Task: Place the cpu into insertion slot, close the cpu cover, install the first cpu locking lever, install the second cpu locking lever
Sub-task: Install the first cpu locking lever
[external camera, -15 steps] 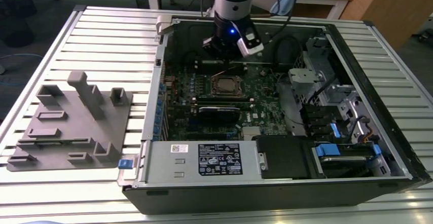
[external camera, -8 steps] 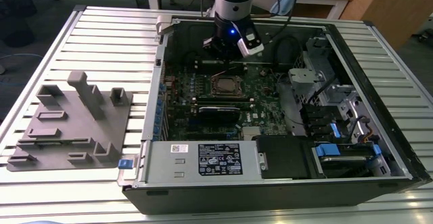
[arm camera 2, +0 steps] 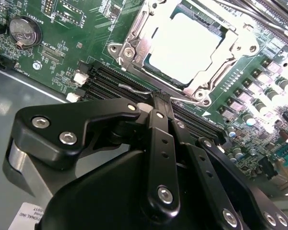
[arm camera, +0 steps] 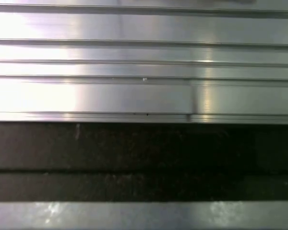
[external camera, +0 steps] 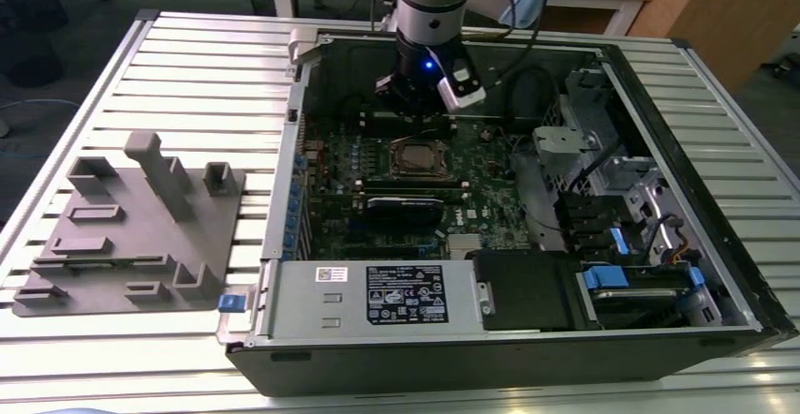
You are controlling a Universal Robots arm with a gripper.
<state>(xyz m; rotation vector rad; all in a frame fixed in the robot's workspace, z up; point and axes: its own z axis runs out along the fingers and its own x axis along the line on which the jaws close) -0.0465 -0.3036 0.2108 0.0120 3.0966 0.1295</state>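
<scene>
Your tool [external camera: 422,114], black fingers pinched together on nothing I can make out, hovers at twelve o'clock of the small square silver-rimmed insertion slot [external camera: 419,157] in the exterior view. You have the silvery-grey square cpu [arm camera 2: 182,45] seated and the thin silver-frame cpu cover [arm camera 2: 207,79] down. The thin wire locking lever [arm camera 2: 133,88] looks unlatched.

Table [external camera: 187,67]: slatted aluminium, bearing everything.
Grey fixture [external camera: 131,236]: on the table at the exterior view's left — apart from the case.
Computer case [external camera: 740,245]: open, lying flat.
Power supply [external camera: 375,297]: along the case's near edge.
Coin battery [arm camera 2: 25,31]: on the green board [arm camera 2: 81,33].
</scene>
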